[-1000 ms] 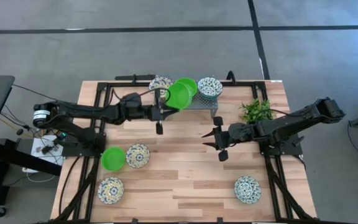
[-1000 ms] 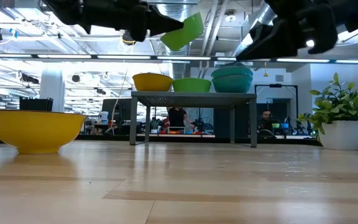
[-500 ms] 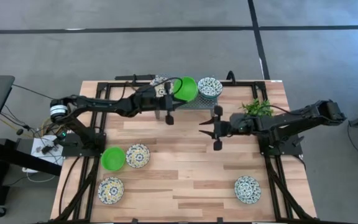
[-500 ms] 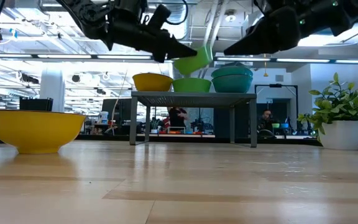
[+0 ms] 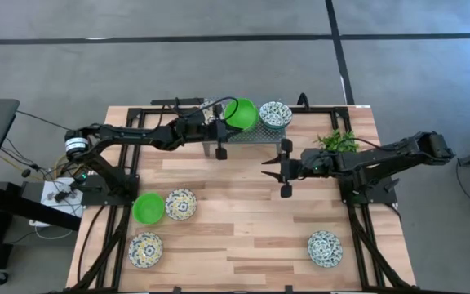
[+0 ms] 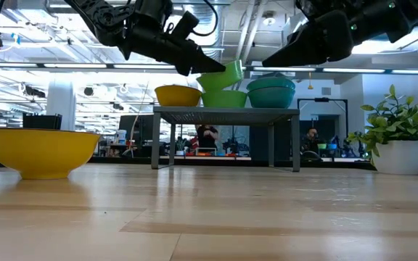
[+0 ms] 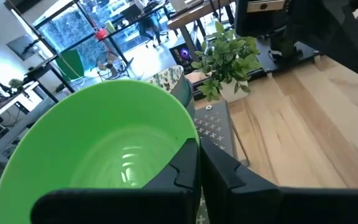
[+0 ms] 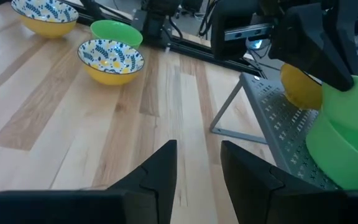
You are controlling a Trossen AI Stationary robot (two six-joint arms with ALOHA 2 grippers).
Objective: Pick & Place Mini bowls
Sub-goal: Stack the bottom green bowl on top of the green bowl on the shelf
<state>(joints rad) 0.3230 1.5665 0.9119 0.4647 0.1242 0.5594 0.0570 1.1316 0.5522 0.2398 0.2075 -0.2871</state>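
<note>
We found the left claw [image 5: 221, 124] clamped on the rim of a green bowl [image 5: 241, 113], one finger inside and one outside, as the left wrist view showed it [image 7: 104, 155]. The bowl sat directly over a second green bowl [image 6: 223, 98] on the grey rack [image 5: 255, 134] at the far edge of the desk [image 5: 243, 220]; in the low view the held bowl [image 6: 222, 76] was slightly tilted, and we could not tell whether the two touched. On the rack, a yellow bowl [image 6: 178, 95] stood on one side of the green pair and a patterned bowl [image 5: 275, 114] on the other. The right claw [image 5: 282, 169] hung above the desk just in front of the rack, its fingers [image 8: 160, 165] apart with nothing between them. On the left side of the desk we saw a third green bowl [image 5: 148, 207] touching a patterned bowl [image 5: 180, 204], with another patterned bowl [image 5: 145, 250] nearer the front edge. One more patterned bowl [image 5: 325, 248] lay at the front right. A plant [image 5: 336, 145] stood near the right arm.
</note>
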